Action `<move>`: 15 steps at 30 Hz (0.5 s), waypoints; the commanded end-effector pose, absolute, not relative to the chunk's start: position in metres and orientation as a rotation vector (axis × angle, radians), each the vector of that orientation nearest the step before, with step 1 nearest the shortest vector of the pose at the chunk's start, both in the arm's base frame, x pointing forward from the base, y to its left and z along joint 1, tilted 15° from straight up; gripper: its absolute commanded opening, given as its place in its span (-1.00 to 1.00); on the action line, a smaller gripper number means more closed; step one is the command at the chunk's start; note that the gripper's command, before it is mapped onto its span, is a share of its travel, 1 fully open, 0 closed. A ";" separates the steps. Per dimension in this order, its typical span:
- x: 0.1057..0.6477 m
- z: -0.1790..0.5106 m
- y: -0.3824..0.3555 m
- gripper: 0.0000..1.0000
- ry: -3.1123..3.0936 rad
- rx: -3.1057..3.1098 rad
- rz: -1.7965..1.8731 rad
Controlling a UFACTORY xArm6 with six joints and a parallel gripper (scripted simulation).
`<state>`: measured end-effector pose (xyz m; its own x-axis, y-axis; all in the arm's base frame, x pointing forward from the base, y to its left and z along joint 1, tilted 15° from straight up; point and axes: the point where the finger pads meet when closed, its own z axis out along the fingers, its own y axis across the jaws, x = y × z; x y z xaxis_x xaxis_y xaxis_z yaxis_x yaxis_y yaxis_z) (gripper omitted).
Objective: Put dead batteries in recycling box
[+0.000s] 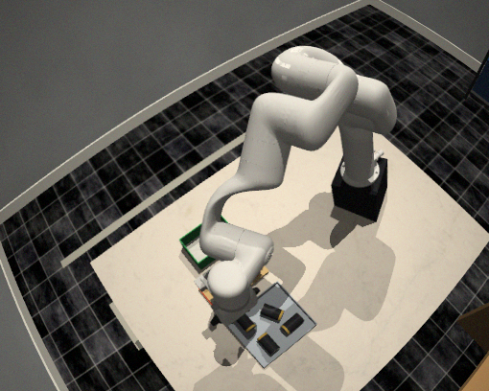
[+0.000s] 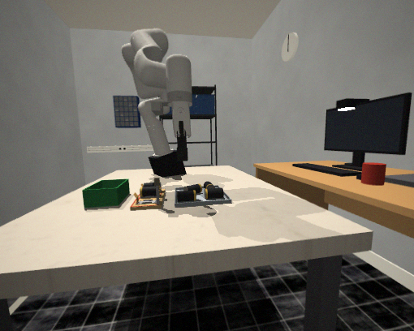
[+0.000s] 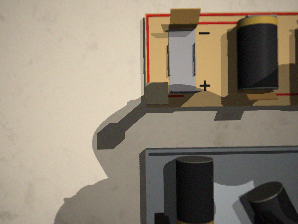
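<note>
Grey walls and dark floor tiles surround the pale counter (image 1: pixel 430 230) (image 2: pixel 169 239) (image 3: pixel 60 60). Across from me, the white arm (image 1: pixel 267 139) (image 2: pixel 178 77) bends down over the work. Its gripper (image 1: pixel 235 306) (image 2: pixel 182 156) hangs above the counter, the fingers part open with nothing between them.

I can make out four black-and-gold batteries (image 1: pixel 272 312) (image 2: pixel 214 192) (image 3: pixel 195 190) lying on their sides in the grey tray (image 1: pixel 283 297) (image 2: pixel 203 203) (image 3: pixel 225 150). Just beside it sits the tan battery holder (image 1: pixel 264 274) (image 2: pixel 146 207) (image 3: pixel 215 65), edged with red lines. One pale cradle (image 3: pixel 182 60) there is vacant, between a minus mark and a plus mark; the next bay carries a battery (image 3: pixel 257 57), gold band toward the minus side.

On the holder's other side, the green recycling box (image 1: pixel 191 255) (image 2: pixel 106 195) stands upright and level, partly hidden from above by the arm.
</note>
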<state>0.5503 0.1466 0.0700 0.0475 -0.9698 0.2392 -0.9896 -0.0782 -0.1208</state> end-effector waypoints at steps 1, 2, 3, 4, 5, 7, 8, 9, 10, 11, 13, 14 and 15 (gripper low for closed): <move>0.547 0.071 0.146 0.01 -2.074 2.212 0.392; 0.547 0.071 0.146 0.01 -2.074 2.212 0.392; 0.546 0.071 0.147 0.01 -2.074 2.212 0.392; 0.544 0.070 0.149 0.01 -2.074 2.212 0.392; 0.540 0.069 0.151 0.01 -2.074 2.212 0.392; 0.527 0.065 0.161 0.01 -2.074 2.212 0.392; 0.518 0.062 0.168 0.01 -2.074 2.212 0.392; 0.506 0.058 0.176 0.01 -2.074 2.212 0.392; 0.494 0.054 0.185 0.01 -2.074 2.212 0.392; 0.482 0.050 0.194 0.01 -2.074 2.212 0.392; 0.462 0.044 0.209 0.01 -2.074 2.212 0.392; 0.451 0.041 0.217 0.01 -2.074 2.212 0.392; 0.443 0.038 0.223 0.01 -2.074 2.212 0.392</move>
<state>0.4753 0.1955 0.0447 0.0534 -0.9681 0.2447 -0.9922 -0.0791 -0.0963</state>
